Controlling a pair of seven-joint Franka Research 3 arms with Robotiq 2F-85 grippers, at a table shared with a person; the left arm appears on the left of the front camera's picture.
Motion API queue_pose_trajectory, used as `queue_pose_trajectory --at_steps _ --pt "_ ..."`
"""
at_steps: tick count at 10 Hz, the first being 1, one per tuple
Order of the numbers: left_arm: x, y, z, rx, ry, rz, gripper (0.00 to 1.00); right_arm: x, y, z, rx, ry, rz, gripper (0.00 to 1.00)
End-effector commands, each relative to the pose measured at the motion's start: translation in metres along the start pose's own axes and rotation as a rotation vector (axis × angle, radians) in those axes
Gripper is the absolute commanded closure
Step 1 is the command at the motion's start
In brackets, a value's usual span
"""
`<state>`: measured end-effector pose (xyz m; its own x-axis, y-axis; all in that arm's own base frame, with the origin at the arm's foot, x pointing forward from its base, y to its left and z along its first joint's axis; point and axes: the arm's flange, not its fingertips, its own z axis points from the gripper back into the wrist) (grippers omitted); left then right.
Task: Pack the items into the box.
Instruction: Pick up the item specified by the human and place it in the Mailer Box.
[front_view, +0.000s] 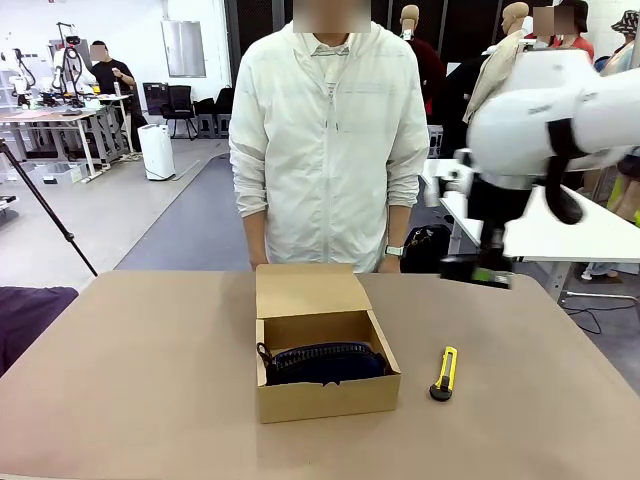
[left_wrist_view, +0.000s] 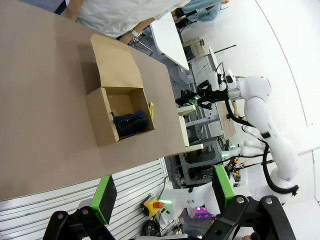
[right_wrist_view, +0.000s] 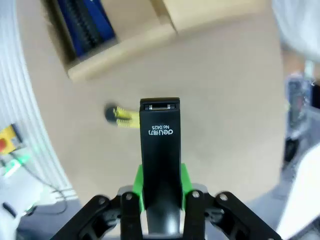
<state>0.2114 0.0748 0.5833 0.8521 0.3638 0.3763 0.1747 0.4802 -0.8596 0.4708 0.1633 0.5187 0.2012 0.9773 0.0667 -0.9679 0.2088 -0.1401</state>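
Right jaws clamping stapler (right_wrist_view: 159, 150), above table (right_wrist_view: 230, 100)

Tan box (front_view: 325, 397); navy pouch (front_view: 330, 365); black stapler (right_wrist_view: 160, 145).

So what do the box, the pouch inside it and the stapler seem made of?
The box: plain tan cardboard, matte, folded flap. The pouch: dark navy, likely fabric, ribbed black edge like a zipper. The stapler: smooth black, slight sheen, plastic or painted metal.
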Motion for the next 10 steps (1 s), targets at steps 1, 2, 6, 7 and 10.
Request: queue_pose_trajectory --at_steps 1,2,6,7,10 --pt "0.000 -0.002 0.002 -0.020 -0.003 0.006 0.00 0.071 0.029 -0.004 0.028 -0.126 0.225 1.00" --pt "0.000 -0.002 0.002 -0.020 -0.003 0.006 0.00 0.114 0.058 -0.008 0.026 -0.185 0.359 1.00" --pt "0.000 -0.002 0.002 -0.020 -0.003 0.006 0.00 0.168 0.111 -0.015 0.006 -0.171 0.470 1.00" --pt "0.000 -0.002 0.002 -0.020 -0.003 0.006 0.00 0.168 0.111 -0.015 0.006 -0.171 0.470 1.00" --pt "0.000 -0.002 0.002 -0.020 -0.003 0.006 0.00 0.194 0.107 -0.036 0.104 -0.025 0.360 1.00"
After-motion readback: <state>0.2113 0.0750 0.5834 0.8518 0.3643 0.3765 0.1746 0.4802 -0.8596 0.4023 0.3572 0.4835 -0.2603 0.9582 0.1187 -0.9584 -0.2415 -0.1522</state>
